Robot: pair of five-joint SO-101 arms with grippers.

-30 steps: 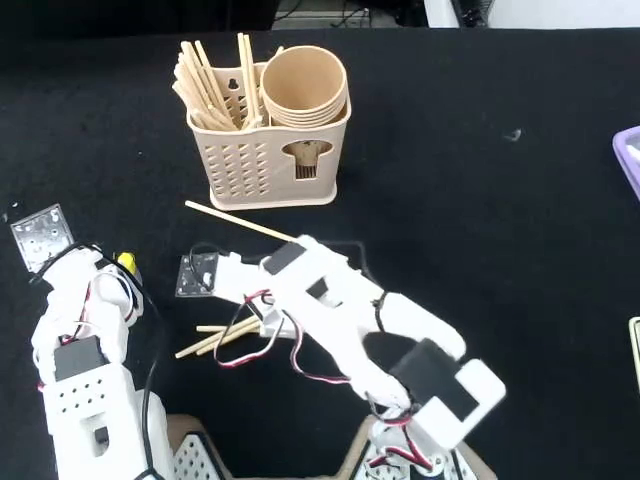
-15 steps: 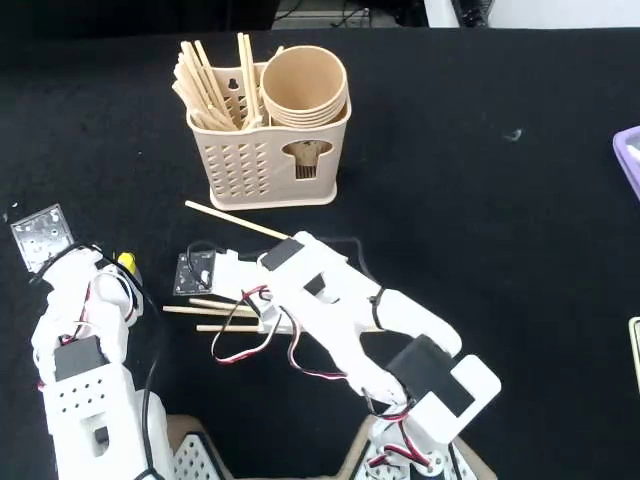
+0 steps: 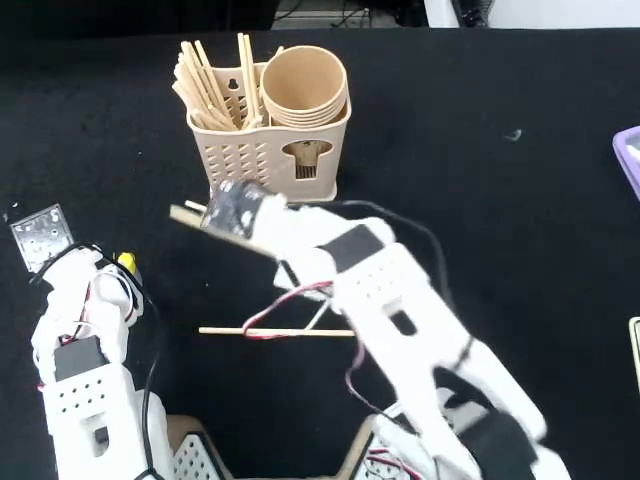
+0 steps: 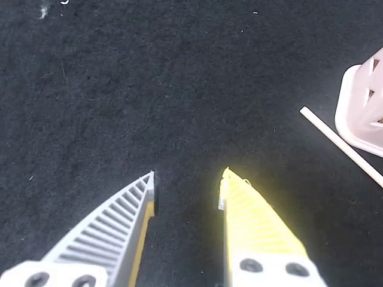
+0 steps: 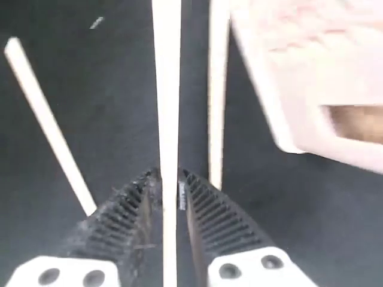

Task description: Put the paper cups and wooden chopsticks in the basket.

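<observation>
Hold the right pincer clamped on the chopstick just in front of the basket, lift above the rim and tip the stick upright into the compartment beside the cups; leave the left pincer, fingers apart, over bare table. Against a second ago: up from the loose sticks, carrying one, with two loose chopsticks left lying behind
</observation>
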